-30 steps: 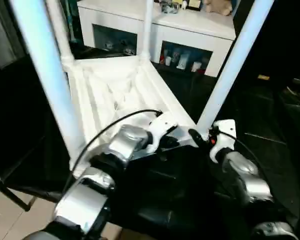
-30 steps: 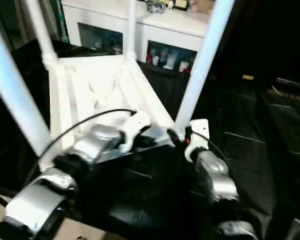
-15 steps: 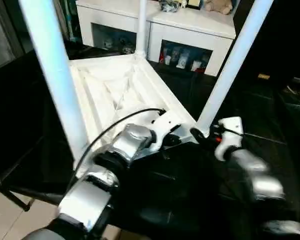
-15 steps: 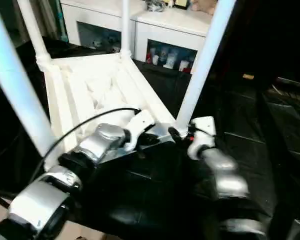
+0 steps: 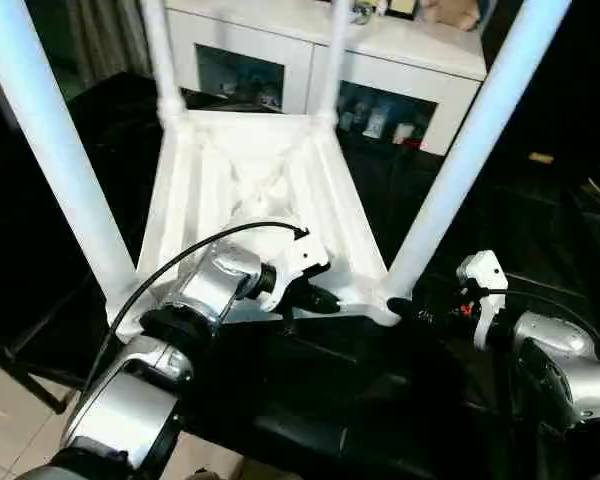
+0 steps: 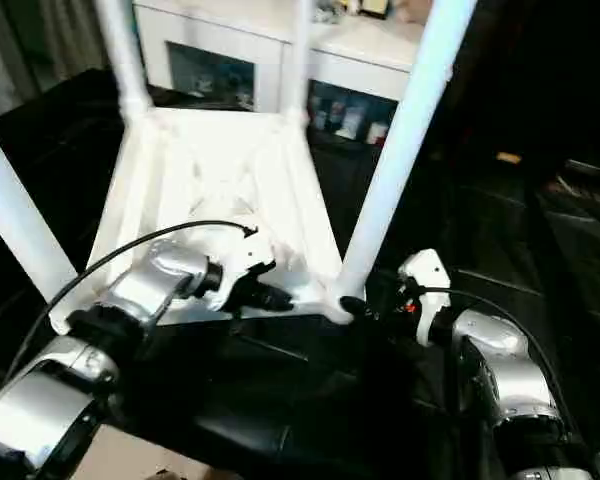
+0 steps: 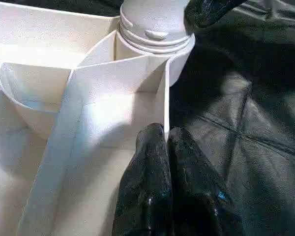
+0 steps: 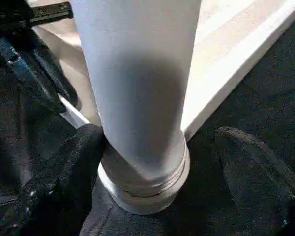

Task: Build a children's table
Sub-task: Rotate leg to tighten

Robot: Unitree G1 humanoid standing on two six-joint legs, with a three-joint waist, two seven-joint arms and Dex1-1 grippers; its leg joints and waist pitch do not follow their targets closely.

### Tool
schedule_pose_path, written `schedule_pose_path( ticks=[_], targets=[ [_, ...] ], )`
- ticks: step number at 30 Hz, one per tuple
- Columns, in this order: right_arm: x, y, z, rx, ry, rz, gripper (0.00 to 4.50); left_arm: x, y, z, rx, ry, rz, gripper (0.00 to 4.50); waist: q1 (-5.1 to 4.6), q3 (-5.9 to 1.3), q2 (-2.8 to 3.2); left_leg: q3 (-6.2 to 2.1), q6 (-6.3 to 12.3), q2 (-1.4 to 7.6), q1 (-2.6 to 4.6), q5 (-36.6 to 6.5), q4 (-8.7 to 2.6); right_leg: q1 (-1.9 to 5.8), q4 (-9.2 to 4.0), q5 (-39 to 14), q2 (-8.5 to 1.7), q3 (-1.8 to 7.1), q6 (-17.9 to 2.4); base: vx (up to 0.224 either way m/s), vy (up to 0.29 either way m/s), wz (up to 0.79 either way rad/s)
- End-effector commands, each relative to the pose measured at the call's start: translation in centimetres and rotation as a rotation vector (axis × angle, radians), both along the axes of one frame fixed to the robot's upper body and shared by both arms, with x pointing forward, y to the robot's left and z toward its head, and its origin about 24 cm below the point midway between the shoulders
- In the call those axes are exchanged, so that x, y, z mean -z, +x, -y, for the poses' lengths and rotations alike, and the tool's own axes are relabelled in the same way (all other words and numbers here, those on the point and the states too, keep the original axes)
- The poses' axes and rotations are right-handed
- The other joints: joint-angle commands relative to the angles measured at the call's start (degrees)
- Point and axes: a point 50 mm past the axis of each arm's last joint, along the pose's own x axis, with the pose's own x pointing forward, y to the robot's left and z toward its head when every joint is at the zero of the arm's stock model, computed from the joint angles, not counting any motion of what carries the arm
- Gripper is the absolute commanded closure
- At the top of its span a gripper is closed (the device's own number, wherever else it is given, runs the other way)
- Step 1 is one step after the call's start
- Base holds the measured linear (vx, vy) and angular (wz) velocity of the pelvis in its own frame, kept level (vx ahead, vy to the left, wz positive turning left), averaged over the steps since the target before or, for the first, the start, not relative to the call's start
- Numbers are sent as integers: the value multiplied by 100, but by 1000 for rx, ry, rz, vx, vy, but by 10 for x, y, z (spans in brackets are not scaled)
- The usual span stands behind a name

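The white tabletop [image 5: 230, 190] lies upside down on a black cloth, ribbed underside up. Four white legs stand in its corner sockets: near left [image 5: 50, 150], near right [image 5: 470, 150], far left [image 5: 160, 50] and far right [image 5: 330, 60]. My left gripper [image 5: 325, 300] is at the near rim, close to the near right socket; in the left wrist view its fingers [image 7: 147, 167] are pinched together on the thin rim wall. My right gripper [image 5: 405, 310] is open around the base of the near right leg [image 8: 142, 88], one finger [image 8: 73, 167] touching it, the other apart.
A white glass-door cabinet [image 5: 380, 60] stands behind the tabletop. Black cloth [image 5: 330, 400] covers the surface under and around the work. Light floor tiles [image 5: 10, 430] lie past the cloth's near left edge.
The tabletop and its legs have shifted and turned. My right forearm has swung out to the right. Both grippers stay by the near right corner.
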Motion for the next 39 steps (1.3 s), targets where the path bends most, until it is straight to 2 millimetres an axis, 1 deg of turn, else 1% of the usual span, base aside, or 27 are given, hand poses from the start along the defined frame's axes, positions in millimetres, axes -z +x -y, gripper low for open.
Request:
schedule_pose_path(
  ticks=[1, 3, 4, 5, 6, 8, 9, 10, 12, 14, 15, 17, 22, 24, 25, 26, 28, 30, 31, 32, 33, 34, 35, 36, 37, 38, 39],
  targets=[
    [0, -3, -3, -30, 14, -12, 70, 22, -15, 1, 46, 52, -111, 450, -3, -275, -52, -40, 323, 144, 105, -1631, -396, 182, -383, -1053, -197, 75, -1283, 0, 0, 0],
    [0, -4, -6, -61, 24, -20, 70, 22, -16, 0, 49, 53, -114, 450, -2, -283, -52, -36, 362, 141, 103, -1517, -384, 192, -361, -865, -194, 74, -1325, 0, 0, 0],
    [0, -4, -6, -71, 29, -25, 87, 23, -17, 0, 48, 52, -116, 450, -5, -281, -75, -31, 376, 141, 104, -1507, -381, 192, -364, -852, -194, 73, -1332, 0, 0, 0],
    [0, -4, -6, -71, 29, -25, 97, 23, -17, 0, 48, 52, -116, 450, 3, -277, -60, -32, 389, 142, 110, -1492, -383, 189, -364, -874, -198, 73, -1334, 0, 0, 0],
    [1, -5, -7, -81, 29, -30, 104, 23, -17, 0, 48, 53, -117, 450, -1, -274, -88, -27, 395, 139, 107, -1500, -378, 188, -370, -914, -195, 72, -1327, 0, 0, 0],
    [2, -6, -9, -97, 26, -34, 107, 23, -18, 0, 49, 53, -119, 450, 6, -274, -76, -33, 376, 142, 109, -1465, -384, 189, -369, -984, -203, 75, -1307, 0, 0, 0],
    [2, -6, -9, -97, 26, -34, 107, 23, -18, 0, 49, 53, -119, 450, 3, -276, -82, -33, 365, 139, 105, -1466, -381, 192, -367, -982, -200, 74, -1297, 0, 0, 0],
    [2, -5, -10, -102, 27, -34, 116, 22, -19, 0, 48, 52, -119, 450, 2, -274, -90, -31, 364, 139, 106, -1474, -381, 189, -370, -997, -199, 74, -1290, 0, 0, 0],
    [2, -4, -13, -107, 34, -32, 143, 21, -19, 0, 45, 52, -120, 450, 2, -275, -82, -38, 345, 145, 108, -1495, -385, 192, -366, -1035, -208, 74, -1289, 0, 0, 0],
    [2, -3, -13, -109, 39, -31, 151, 21, -19, -1, 42, 52, -120, 450, -4, -278, -81, -33, 333, 139, 115, -1479, -382, 185, -367, -1022, -195, 73, -1282, 0, 0, 0],
    [2, -3, -14, -111, 41, -30, 161, 21, -19, -1, 42, 52, -121, 450, -5, -279, -106, -31, 339, 138, 113, -1468, -378, 187, -367, -1012, -195, 72, -1282, 0, 0, 0],
    [2, -3, -14, -116, 44, -30, 179, 22, -20, -1, 40, 54, -122, 450, 0, -278, -95, -34, 343, 136, 109, -1444, -380, 191, -363, -1001, -198, 72, -1274, 0, 0, 0],
    [2, -4, -15, -118, 49, -31, 190, 22, -20, -3, 39, 57, -124, 450, 2, -286, -91, -30, 370, 132, 111, -1374, -368, 200, -349, -869, -195, 71, -1305, 0, 0, 0],
    [7, -6, -15, -88, 48, -38, 191, 24, -21, 0, 27, 57, -127, 450, 2, -291, -94, -28, 377, 130, 111, -1336, -361, 202, -341, -815, -190, 73, -1320, 0, 0, 0],
    [9, -6, -15, -74, 46, -41, 191, 24, -21, 1, 20, 55, -126, 450, 0, -289, -82, -30, 377, 131, 108, -1332, -365, 203, -341, -797, -191, 72, -1327, 0, 0, 0],
    [12, -4, -14, -22, 31, -38, 191, 24, -20, 4, -7, 46, -120, 450, -4, -286, -75, -28, 353, 133, 112, -1348, -368, 189, -341, -810, -190, 72, -1330, 0, 0, 0],
    [18, 0, -12, 64, 12, -35, 191, 25, -16, 9, -57, 32, -105, 450, -12, -272, -73, -34, 274, 133, 120, -1542, -387, 176, -375, -1090, -195, 70, -1290, 0, 0, 0],
    [26, 5, -12, 199, 2, -37, 198, 25, -9, 17, -146, 18, -75, 450, -57, -234, -70, -49, 59, 116, 135, -2058, -419, 121, -460, -1894, -199, 66, -1096, 0, 0, 0],
    [29, 7, -12, 254, 0, -39, 198, 26, -7, 20, -180, 14, -66, 450, -60, -228, -66, -72, -4, 118, 148, -2200, -431, 118, -484, -2149, -208, 58, -1020, 0, 0, 0],
    [32, 9, -13, 304, 0, -41, 206, 26, -5, 23, -210, 14, -57, 450, -86, -237, -63, -95, -94, 107, 146, -2358, -437, 112, -506, -2447, -211, 52, -894, 0, 0, 0],
    [32, 9, -14, 321, 1, -42, 213, 26, -4, 25, -221, 14, -54, 450, -89, -235, -69, -117, -126, 112, 161, -2498, -442, 99, -540, -2640, -222, 46, -806, 0, 0, 0],
    [34, 12, -15, 385, -3, -41, 222, 26, -3, 28, -247, 16, -44, 450, -99, -233, -76, -116, -121, 109, 160, -2551, -441, 91, -549, -2689, -212, 47, -774, 0, 0, 0],
    [35, 13, -16, 395, -4, -40, 227, 26, -2, 29, -251, 17, -42, 450, -117, -232, -56, -120, -129, 103, 167, -2620, -445, 67, -570, -2717, -213, 53, -738, 0, 0, 0],
    [38, 21, -19, 577, -4, -42, 233, 26, 2, 38, -306, 27, -8, 450, -128, -227, -49, -132, -135, 99, 161, -2661, -451, 66, -572, -2760, -208, 46, -713, 0, 0, 0],
    [39, 25, -21, 663, -6, -45, 238, 26, 3, 42, -332, 34, 8, 450, -185, -232, -28, -141, -205, 85, 154, -2756, -460, 38, -575, -2849, -203, 41, -688, 0, 0, 0],
    [40, 27, -23, 708, -13, -48, 238, 26, 4, 44, -339, 38, 15, 450, -232, -258, -53, -172, -275, 75, 136, -2774, -463, 75, -565, -2931, -203, 15, -624, 0, 0, 0],
    [41, 31, -25, 775, -25, -53, 238, 26, 4, 48, -347, 45, 25, 450, -242, -265, -13, -178, -277, 78, 125, -2718, -475, 83, -562, -2772, -199, 22, -608, 0, 0, 0]
  ],
)
